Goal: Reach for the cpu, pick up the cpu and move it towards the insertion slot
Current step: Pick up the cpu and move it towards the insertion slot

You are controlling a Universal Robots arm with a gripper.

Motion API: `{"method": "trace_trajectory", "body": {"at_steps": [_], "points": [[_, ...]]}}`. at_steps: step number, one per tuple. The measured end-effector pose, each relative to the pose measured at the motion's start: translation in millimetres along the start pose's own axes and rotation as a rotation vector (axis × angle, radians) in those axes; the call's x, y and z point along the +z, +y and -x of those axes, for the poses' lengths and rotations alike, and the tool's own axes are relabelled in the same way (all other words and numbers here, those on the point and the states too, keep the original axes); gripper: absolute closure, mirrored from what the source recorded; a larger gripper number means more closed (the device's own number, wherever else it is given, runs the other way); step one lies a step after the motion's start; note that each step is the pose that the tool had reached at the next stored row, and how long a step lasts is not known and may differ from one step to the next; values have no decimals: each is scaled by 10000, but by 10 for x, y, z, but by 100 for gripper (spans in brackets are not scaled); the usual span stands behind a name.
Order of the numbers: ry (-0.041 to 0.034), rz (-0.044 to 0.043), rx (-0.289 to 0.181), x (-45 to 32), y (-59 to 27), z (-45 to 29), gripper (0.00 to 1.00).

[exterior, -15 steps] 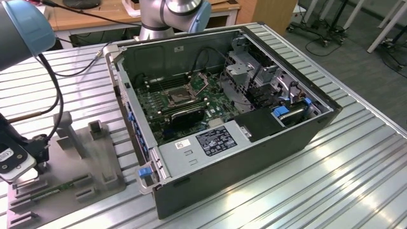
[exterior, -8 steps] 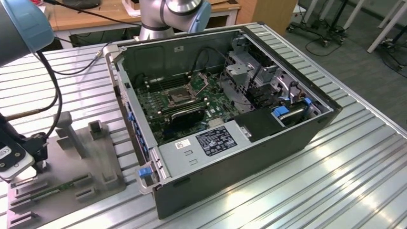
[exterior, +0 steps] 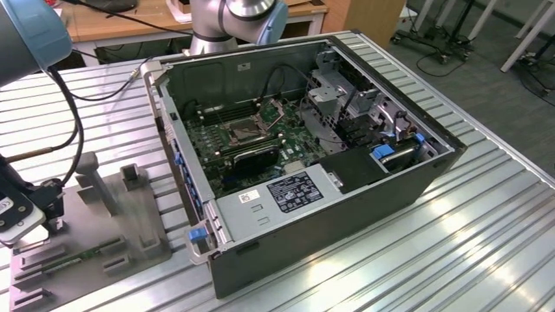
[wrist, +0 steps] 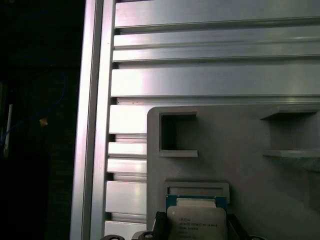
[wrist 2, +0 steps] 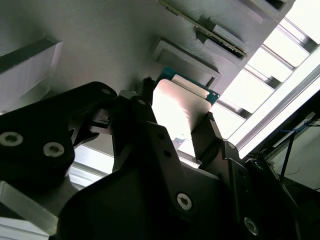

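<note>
- The gripper (wrist 2: 177,102) is clamping the cpu (wrist 2: 181,116) by two opposite edges, one dark finger (wrist 2: 145,102) pressing on each side; the silvery lid is facing toward the palm.
- In the first wrist view, the cpu (wrist: 196,226) is sitting between the fingers and overlapping the near rim of its square nest (wrist: 197,189) in the grey fixture plate (wrist: 240,150). By the look of it the chip is riding just clear of that pocket rather than seated in it.
- The insertion slot (exterior: 245,132) is lying well apart from the gripper, off toward the exterior view's right, down inside the open computer case (exterior: 347,195). The case's side wall (exterior: 178,162) is standing between gripper and socket.
- A green memory stick (exterior: 74,260) is lying on the plate near the gripper, untouched.
- The chip being square, its heading is mattering less than its level: it is appearing tilted against the plate.
</note>
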State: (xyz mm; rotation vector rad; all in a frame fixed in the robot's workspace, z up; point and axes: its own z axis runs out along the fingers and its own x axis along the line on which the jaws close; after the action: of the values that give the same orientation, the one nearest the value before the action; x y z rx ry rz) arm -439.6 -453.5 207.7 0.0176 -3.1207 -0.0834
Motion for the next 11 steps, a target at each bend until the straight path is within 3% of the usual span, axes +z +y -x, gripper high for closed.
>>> {"method": "trace_trajectory", "body": {"at_steps": [11], "points": [[0,0,0,-25,1,-1,46]]}}
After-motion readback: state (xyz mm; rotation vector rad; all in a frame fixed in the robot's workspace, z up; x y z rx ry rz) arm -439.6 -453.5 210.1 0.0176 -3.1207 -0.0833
